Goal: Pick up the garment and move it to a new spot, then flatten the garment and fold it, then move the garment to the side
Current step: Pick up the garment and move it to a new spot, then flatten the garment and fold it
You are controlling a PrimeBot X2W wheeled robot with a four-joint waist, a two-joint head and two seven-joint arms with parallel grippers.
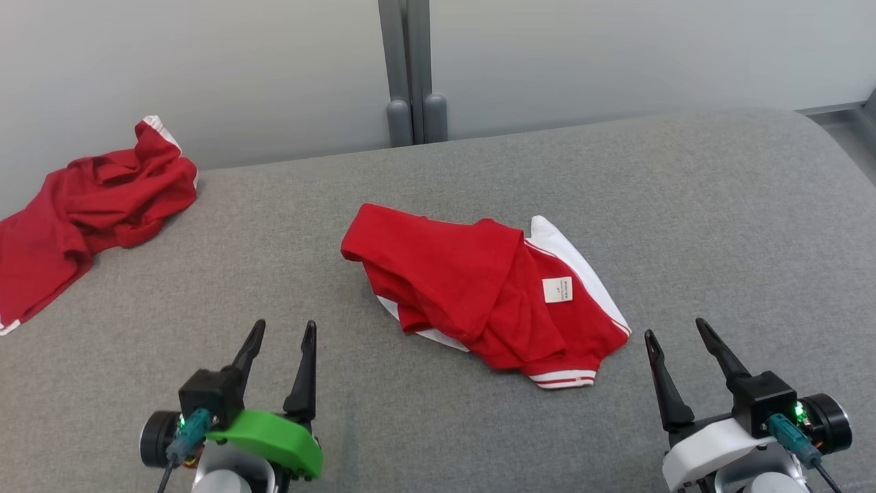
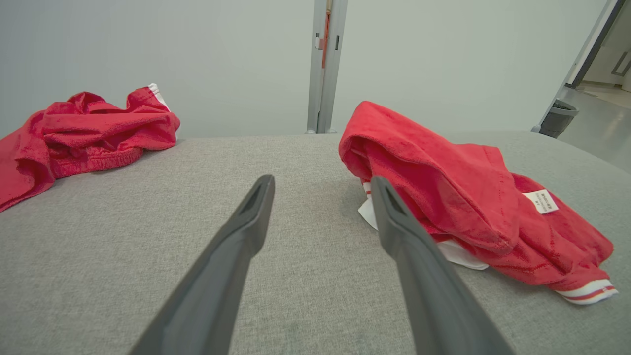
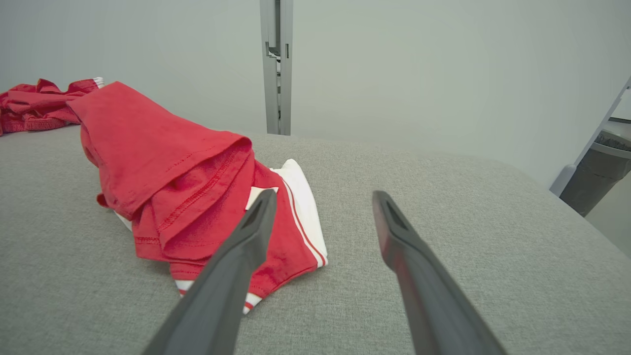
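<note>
A red garment [image 1: 479, 287] with white trim and a white label lies crumpled in the middle of the grey cushioned surface [image 1: 718, 226]. The same garment [image 2: 473, 207] fills the right of the left wrist view, and as a heap [image 3: 187, 182] it fills the left of the right wrist view. My left gripper [image 1: 284, 330] stands open at the lower left, short of the garment's left edge, with nothing between its fingers. At the lower right my right gripper [image 1: 677, 327] is open too, just off the garment's striped cuff.
A second red garment [image 1: 82, 212] lies bunched at the far left edge of the surface, against the pale wall. A grey post [image 1: 410, 68] rises behind the surface's back edge. The surface drops away at the right [image 1: 848, 144].
</note>
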